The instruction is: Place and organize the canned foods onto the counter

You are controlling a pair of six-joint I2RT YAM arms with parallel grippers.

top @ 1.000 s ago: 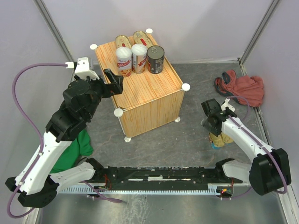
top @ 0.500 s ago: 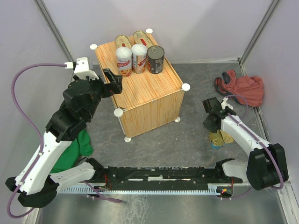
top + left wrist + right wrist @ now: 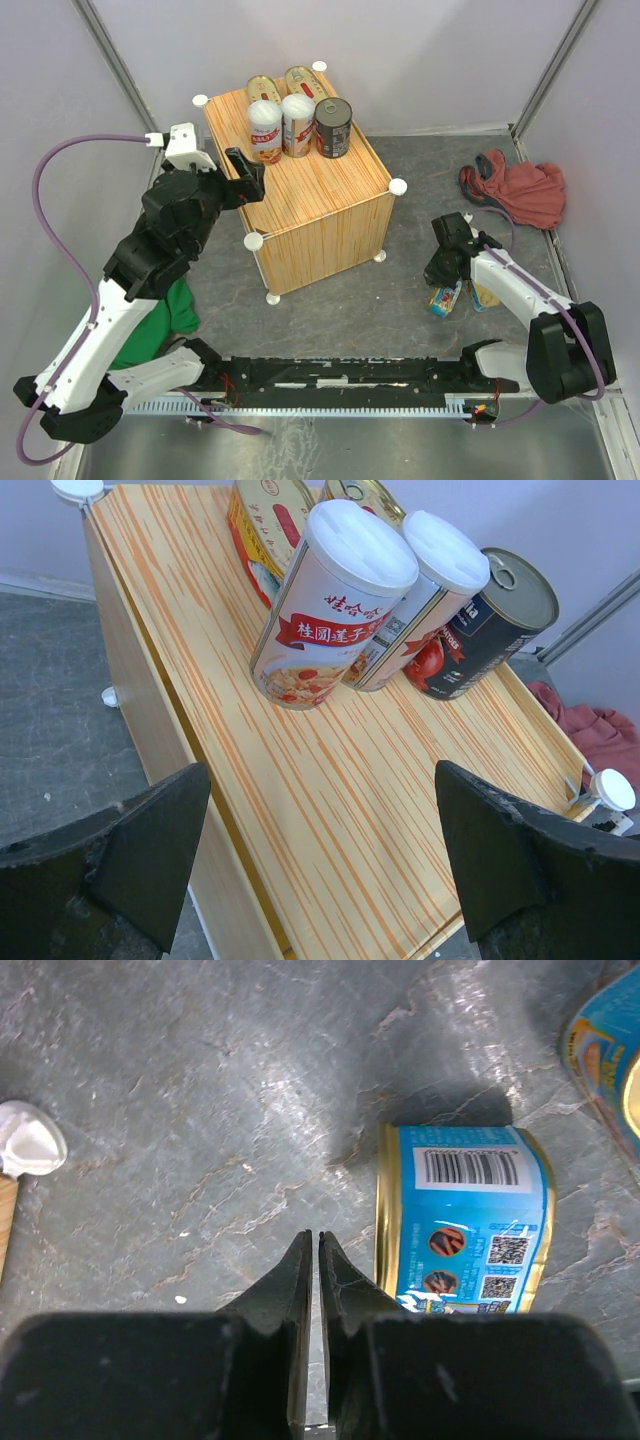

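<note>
Blue-sided tin (image 3: 465,1220) is lying on its side on the grey surface (image 3: 180,1090), just beside the right tool (image 3: 314,1245), whose fingers are pressing together on nothing. Second blue tin (image 3: 612,1050) is sitting nearby. Oval tins (image 3: 265,525), white-lidded tins (image 3: 330,610) and dark tin (image 3: 480,625) are standing grouped at the far end of the counter (image 3: 320,215). Left tool (image 3: 320,820) is hovering at the counter's left edge, fingers wide apart.

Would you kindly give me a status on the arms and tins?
Left gripper open by counter. Right gripper shut, empty, beside blue tin lying sideways on floor. Second blue tin nearby. Nothing blocking.
</note>
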